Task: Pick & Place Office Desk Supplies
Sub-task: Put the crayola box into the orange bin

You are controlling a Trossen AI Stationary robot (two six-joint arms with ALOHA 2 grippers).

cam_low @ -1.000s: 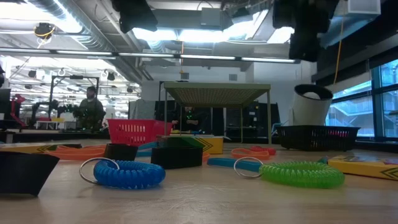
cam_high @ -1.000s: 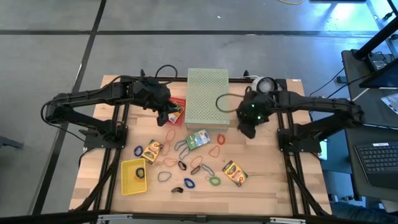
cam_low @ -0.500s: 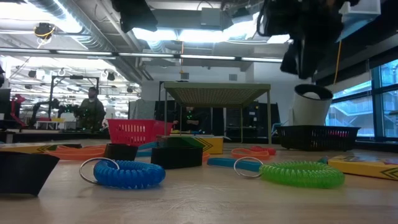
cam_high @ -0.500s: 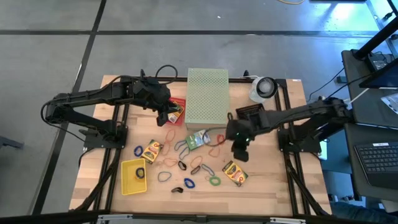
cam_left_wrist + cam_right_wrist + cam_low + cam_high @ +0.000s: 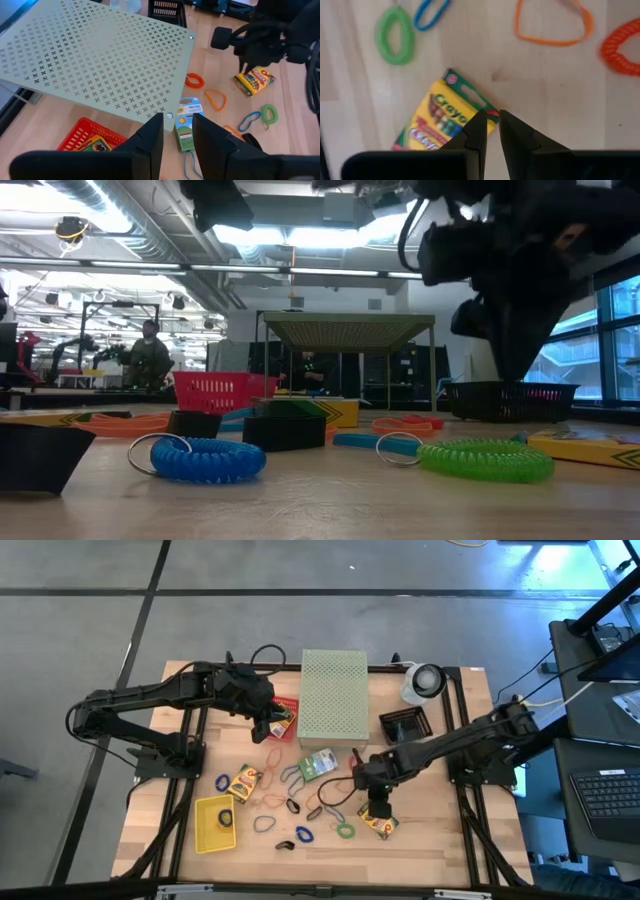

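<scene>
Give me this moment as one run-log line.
right claw: above crayon box, fingers nearly shut, empty | left claw: waiting by perforated box, slightly open, empty

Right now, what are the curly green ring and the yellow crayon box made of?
The green ring looks like springy plastic coil: ridged and slightly glossy. The crayon box looks like thin printed card, with flat faces, sharp edges and a smooth sheen. Neither can be told for sure by look alone.

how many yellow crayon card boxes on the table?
2: one left of centre, one below the right gripper. Another may sit in the red mesh basket, mostly hidden.
</scene>
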